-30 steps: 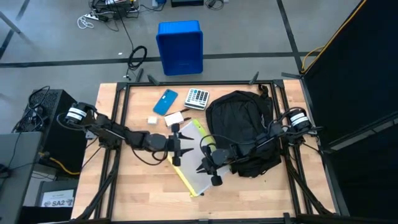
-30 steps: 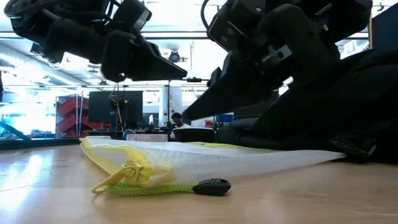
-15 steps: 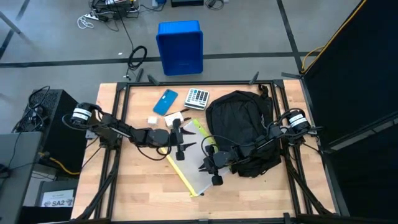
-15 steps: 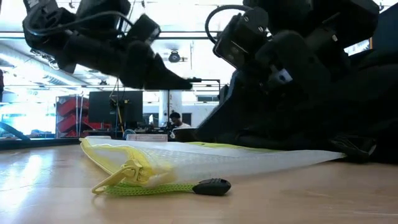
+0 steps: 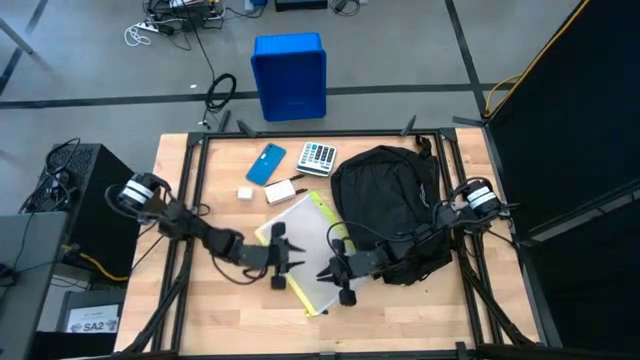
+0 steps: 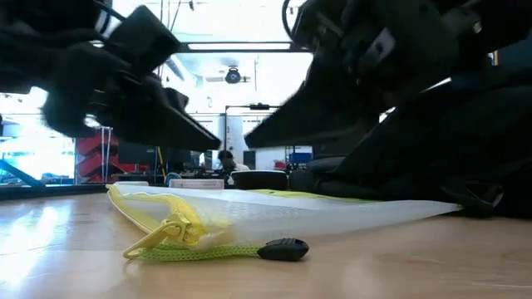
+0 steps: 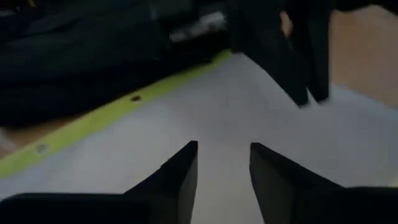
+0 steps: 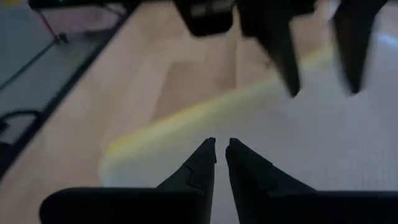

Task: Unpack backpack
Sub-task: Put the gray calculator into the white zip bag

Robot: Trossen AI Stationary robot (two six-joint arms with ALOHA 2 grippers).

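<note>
Beside the backpack (image 5: 385, 205), on its left as I look down from the high view, I have the translucent white pouch (image 5: 305, 245) with its yellow-green zip edge lying flat on the worktop (image 5: 215, 305). The backpack itself sits on the right half of the worktop, a rounded black heap, close to the far edge.

My left gripper (image 5: 281, 262) hangs over the pouch's near-left edge, away from the backpack. From its wrist view the fingers (image 7: 180, 171) stand a little way apart with only the pouch's pale surface showing between them; they have nothing in hold. My right gripper (image 5: 338, 273) is over the pouch's near end, just off the backpack's near-left corner, and its arm runs back across the foot of the backpack. Its fingers (image 8: 202, 163) are nearly together, a thin slit between the tips, and I see nothing caught in them.

From the low view the pouch's zip pull and green cord (image 6: 208, 247) lie on the wood in front, ending in a black toggle (image 6: 283, 248), with both arms dark above.

Beyond the pouch, to the backpack's left, lie a blue phone (image 5: 266, 163), a calculator (image 5: 317, 156), a white block (image 5: 244, 193) and a small white box (image 5: 279, 190). A blue bin (image 5: 289, 75) stands on the floor past the worktop's far edge.
</note>
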